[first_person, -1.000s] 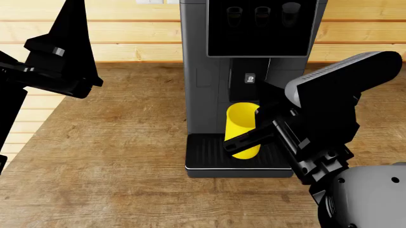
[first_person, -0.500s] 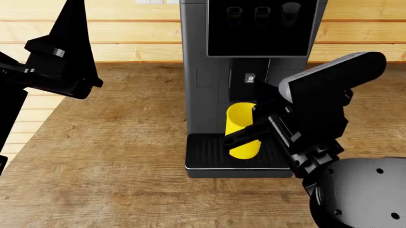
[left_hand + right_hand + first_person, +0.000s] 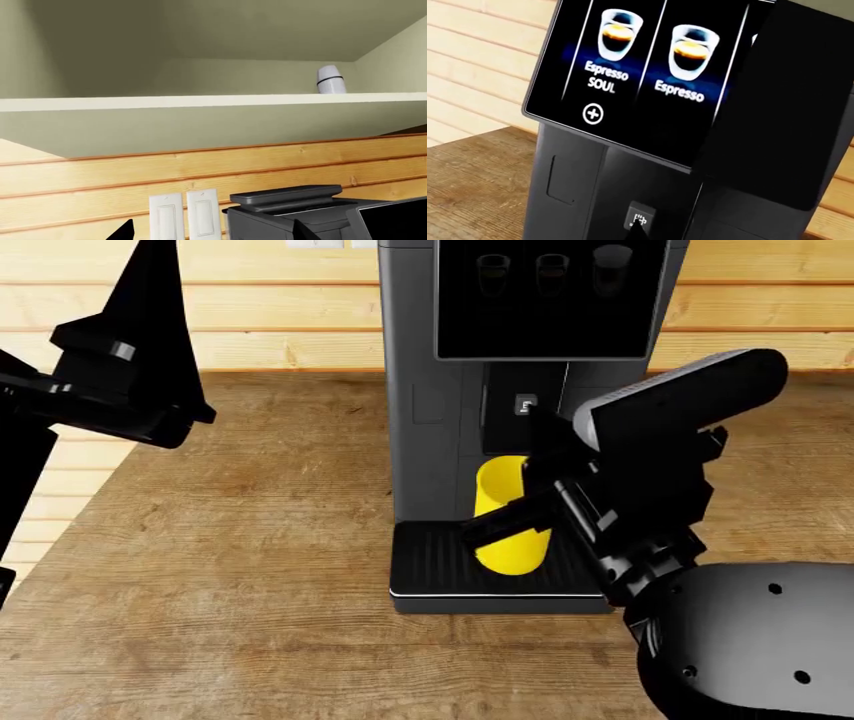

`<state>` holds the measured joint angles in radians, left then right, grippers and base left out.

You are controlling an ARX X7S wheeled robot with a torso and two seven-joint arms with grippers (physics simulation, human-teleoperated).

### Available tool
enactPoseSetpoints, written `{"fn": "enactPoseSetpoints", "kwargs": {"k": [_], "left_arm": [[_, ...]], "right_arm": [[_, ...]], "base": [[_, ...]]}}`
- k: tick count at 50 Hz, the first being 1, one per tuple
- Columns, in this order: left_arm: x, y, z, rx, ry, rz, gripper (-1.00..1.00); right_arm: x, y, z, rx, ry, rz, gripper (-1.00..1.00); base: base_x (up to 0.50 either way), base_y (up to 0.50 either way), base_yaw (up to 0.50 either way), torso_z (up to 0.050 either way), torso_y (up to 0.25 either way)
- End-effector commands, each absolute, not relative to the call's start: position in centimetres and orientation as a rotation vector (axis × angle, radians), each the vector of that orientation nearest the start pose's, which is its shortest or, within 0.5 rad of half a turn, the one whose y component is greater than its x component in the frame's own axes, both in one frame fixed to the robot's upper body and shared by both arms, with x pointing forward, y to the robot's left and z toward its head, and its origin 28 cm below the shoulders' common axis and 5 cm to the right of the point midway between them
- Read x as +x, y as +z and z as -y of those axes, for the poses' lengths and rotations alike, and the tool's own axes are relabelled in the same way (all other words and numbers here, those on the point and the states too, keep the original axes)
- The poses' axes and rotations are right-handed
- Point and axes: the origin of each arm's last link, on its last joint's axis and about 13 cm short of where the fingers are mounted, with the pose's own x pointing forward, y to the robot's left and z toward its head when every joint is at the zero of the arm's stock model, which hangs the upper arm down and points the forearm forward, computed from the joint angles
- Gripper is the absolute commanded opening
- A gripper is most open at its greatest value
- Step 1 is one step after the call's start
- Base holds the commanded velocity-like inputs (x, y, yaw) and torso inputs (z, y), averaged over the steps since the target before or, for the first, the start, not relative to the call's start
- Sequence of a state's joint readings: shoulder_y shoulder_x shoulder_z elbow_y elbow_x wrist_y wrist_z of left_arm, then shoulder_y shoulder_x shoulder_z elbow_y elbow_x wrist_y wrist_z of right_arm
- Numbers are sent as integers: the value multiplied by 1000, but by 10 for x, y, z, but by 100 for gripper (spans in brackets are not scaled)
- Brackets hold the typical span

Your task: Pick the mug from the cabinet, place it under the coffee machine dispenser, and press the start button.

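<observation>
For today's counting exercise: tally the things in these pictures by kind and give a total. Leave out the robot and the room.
Yellow mug: 1
Coffee machine: 1
White canister on the cabinet shelf: 1
White wall switches: 2
Drinks pictured on the machine's screen: 2 in the right wrist view
Total: 7

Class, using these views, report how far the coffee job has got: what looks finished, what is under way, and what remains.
Done: the tall yellow mug stands on the ribbed black drip tray, below the black dispenser block. Under way: the right gripper is at the start button, above the mug. Left: the start button looks unpressed; the glossy black touch panel shows espresso choices. The left gripper is off to the side.
</observation>
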<state>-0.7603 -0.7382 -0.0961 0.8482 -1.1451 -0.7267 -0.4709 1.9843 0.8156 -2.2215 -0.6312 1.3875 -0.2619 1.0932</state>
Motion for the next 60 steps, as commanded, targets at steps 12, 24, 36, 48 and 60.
{"fn": "enactPoseSetpoints", "kwargs": {"k": [12,24,36,48,60], "left_arm": [[192,299,-258,30,-242,617,100],[192,298,-258,27,-241,618,100],[192,299,-259,26,-240,620,100],[191,299,-260,25,-238,623,100],[192,298,-259,24,-236,621,100]], "right_arm": [[220,245,82,-241,248,116,-100],[221,245,78,-247,257,119,-100],[224,242,77,-262,245,107,-100],[226,242,78,-277,226,101,-100],[226,238,80,-278,218,93,-100]], "base": [[0,0,0,0,0],[0,0,0,0,0],[0,0,0,0,0],[4,1,3,0,0],[3,1,1,0,0]]}}
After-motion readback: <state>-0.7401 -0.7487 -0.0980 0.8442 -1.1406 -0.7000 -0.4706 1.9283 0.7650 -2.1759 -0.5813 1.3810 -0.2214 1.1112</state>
